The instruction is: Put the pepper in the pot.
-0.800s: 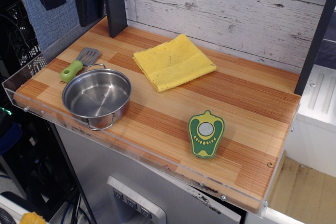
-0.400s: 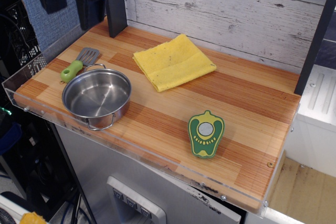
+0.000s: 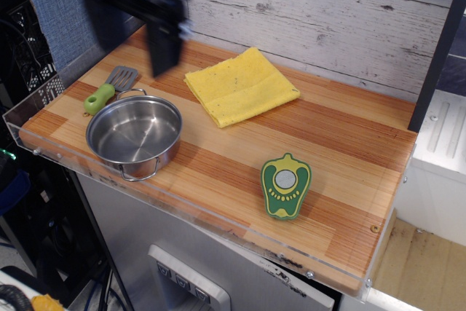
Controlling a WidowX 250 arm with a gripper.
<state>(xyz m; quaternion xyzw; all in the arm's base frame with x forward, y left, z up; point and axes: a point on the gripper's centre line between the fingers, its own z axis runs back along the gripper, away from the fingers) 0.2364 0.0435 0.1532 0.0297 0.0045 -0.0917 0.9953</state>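
Observation:
The pepper (image 3: 285, 186) lies flat on the wooden table near the front right: dark green rim, yellow-green inside, grey-white round centre. The pot (image 3: 134, 135), shallow shiny steel with wire loop handles, stands empty at the front left. My gripper (image 3: 135, 40) is a dark, motion-blurred shape above the back left of the table, behind the pot and far from the pepper. Its two fingers (image 3: 164, 47) hang apart with nothing between them.
A green-handled spatula (image 3: 102, 94) lies just behind the pot. A folded yellow cloth (image 3: 240, 85) lies at the back middle. A wooden plank wall (image 3: 313, 12) stands behind. A clear acrylic lip (image 3: 44, 100) runs along the table's left and front edges.
My gripper has swung right and down from the top left corner toward the table, now blurred by motion. The pepper, pot, cloth and spatula have not moved.

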